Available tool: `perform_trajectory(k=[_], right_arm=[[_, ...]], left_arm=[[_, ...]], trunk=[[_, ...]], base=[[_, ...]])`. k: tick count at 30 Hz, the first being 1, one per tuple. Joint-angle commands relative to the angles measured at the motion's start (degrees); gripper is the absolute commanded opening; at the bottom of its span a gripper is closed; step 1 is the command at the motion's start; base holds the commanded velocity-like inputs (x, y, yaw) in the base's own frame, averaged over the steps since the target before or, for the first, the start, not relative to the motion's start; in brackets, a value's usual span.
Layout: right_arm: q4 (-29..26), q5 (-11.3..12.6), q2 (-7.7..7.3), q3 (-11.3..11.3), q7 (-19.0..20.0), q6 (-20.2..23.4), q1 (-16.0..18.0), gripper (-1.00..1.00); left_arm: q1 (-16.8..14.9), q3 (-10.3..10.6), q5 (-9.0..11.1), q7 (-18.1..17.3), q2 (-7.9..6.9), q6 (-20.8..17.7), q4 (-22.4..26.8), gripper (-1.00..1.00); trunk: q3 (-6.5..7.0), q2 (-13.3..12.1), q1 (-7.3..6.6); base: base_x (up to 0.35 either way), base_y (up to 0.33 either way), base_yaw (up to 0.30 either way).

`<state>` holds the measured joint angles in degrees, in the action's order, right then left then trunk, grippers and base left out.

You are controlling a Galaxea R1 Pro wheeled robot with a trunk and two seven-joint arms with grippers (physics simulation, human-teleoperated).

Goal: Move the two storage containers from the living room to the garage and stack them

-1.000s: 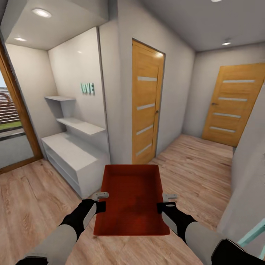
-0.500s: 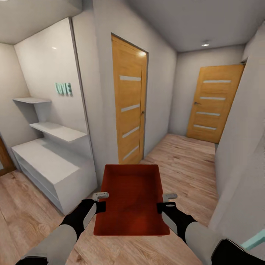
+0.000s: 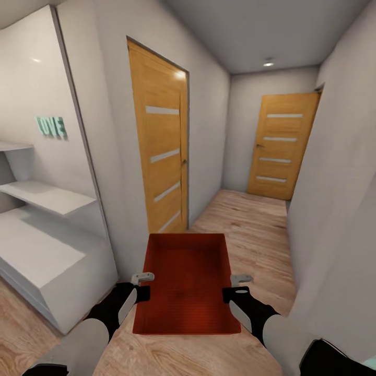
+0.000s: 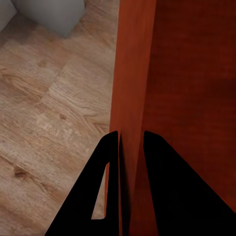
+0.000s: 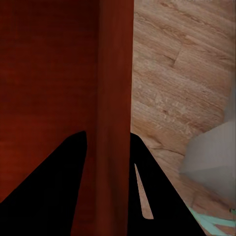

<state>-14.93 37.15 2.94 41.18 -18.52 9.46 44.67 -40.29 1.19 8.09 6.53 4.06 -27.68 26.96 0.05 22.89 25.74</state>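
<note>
Together, left claw (image 3: 143, 286) and right claw (image 3: 234, 287) clamp the container's (image 3: 186, 284) side walls.

A storage container (image 3: 187, 284) hangs above the wood plank floor (image 3: 250, 230), held between the left pincer (image 3: 145, 286) on its left wall and the right pincer (image 3: 230, 287) on its right wall. Shelves (image 3: 44, 196) stand to the left, a door (image 3: 159, 156) just ahead-left, and another door (image 3: 282, 146) at the corridor's far end.
</note>
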Motion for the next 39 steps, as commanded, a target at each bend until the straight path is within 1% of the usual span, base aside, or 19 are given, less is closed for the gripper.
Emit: perform_trajectory(k=[1,10,29,39], right_arm=[[-0.19,-1.47,-0.04,-1.7,-3.71,0.39,0.07,-1.0],[-0.18,-1.47,-0.04,-1.69,-3.66,0.39,0.07,-1.0],[-0.19,-1.47,-0.23,-1.72,-3.66,0.39,0.07,-1.0],[-0.19,-1.53,0.05,-1.72,-3.76,0.38,0.07,-1.0]], left_arm=[[0.04,-0.1,0.95,0.67,-0.01,-0.27,0.02,-1.0],[0.04,-0.05,0.96,0.67,-0.08,-0.27,0.02,-1.0],[0.04,-0.05,0.96,0.67,-0.09,-0.27,0.02,-1.0],[0.04,-0.05,0.96,0.67,-0.09,-0.27,0.02,-1.0]], trunk=[[-0.02,0.04,0.05],[-0.02,0.04,0.05],[-0.02,0.04,0.05],[-0.02,0.04,0.05]], base=[[0.321,0.0,-0.02],[0.321,0.009,-0.004],[0.321,0.075,-0.001],[0.321,0.078,-0.195]])
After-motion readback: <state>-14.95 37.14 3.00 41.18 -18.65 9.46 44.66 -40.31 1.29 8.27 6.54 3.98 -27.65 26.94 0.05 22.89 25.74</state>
